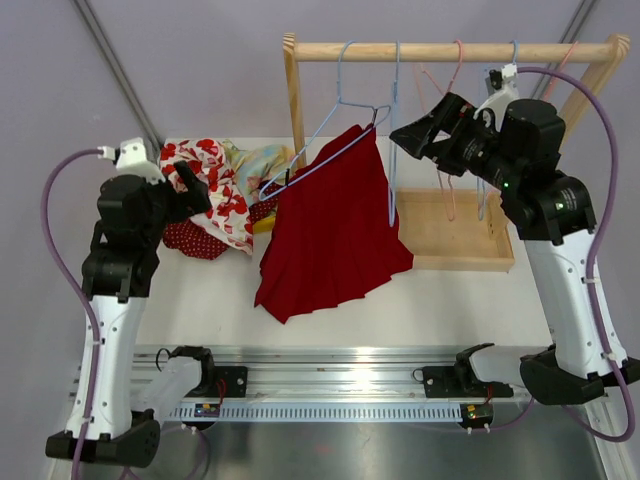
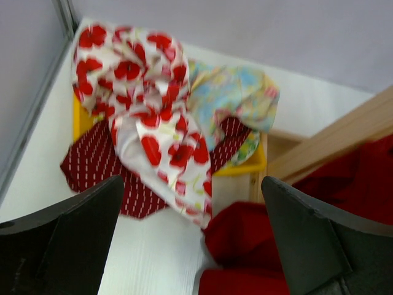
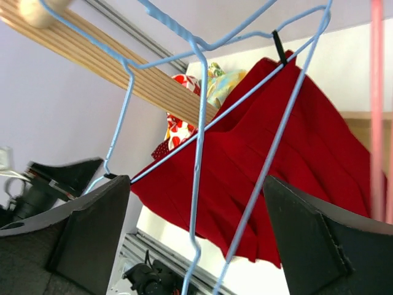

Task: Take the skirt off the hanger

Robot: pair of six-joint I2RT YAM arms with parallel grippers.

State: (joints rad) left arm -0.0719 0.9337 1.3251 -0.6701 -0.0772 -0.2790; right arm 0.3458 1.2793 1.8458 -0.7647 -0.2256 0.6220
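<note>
The right end effector (image 1: 410, 137) is spread and empty just short of the blue hanger (image 1: 339, 85), the red skirt (image 1: 335, 225) hanging beyond and below it, the left end effector (image 1: 195, 190) likewise spread; tugging cloth while the clip (image 3: 279, 44) grips may drag the hanger off the rail (image 1: 450, 50).

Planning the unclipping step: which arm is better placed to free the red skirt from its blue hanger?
Probably the right. The right gripper, open, faces the black clip holding the skirt on the blue hanger. The left gripper, also open, points at the clothes pile instead.
</note>
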